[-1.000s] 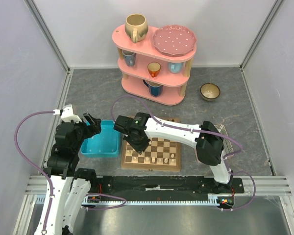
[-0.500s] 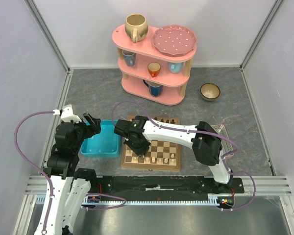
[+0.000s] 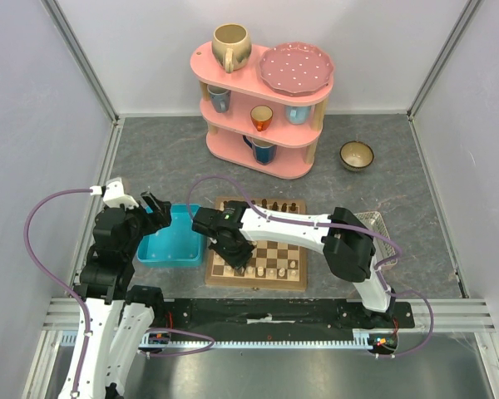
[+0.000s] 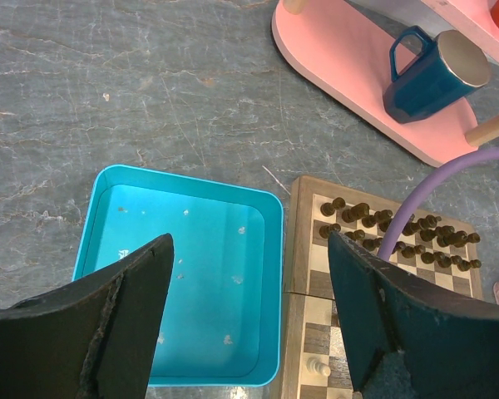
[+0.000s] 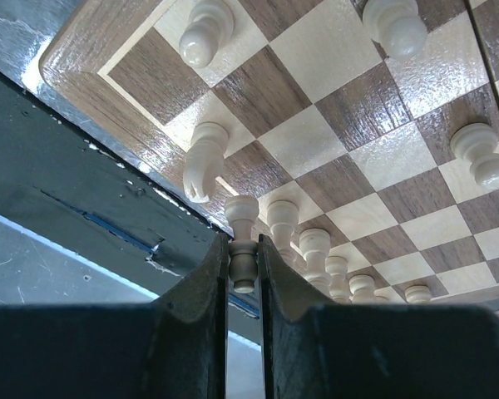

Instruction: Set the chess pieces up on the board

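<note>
The wooden chessboard (image 3: 274, 249) lies in front of the arm bases, and it also shows in the right wrist view (image 5: 333, 125) and the left wrist view (image 4: 303, 249). Several cream chess pieces (image 5: 316, 245) stand in a row along its near edge, with others (image 5: 206, 29) apart on the squares. My right gripper (image 5: 243, 262) is shut on a cream chess piece (image 5: 244, 266), held just above the board's near edge beside the row. My left gripper (image 4: 245, 332) is open and empty above the turquoise tray (image 4: 183, 291).
Dark brown chessmen (image 4: 399, 229) fill the board's far rows. A pink shelf (image 3: 262, 104) with mugs and a plate stands behind. A small bowl (image 3: 357, 155) sits at the back right. A clear tray (image 3: 378, 224) is partly hidden by the right arm.
My right gripper has moved toward the board's near-left edge and lowered, uncovering the dark pieces at the far side. The left arm has not moved.
</note>
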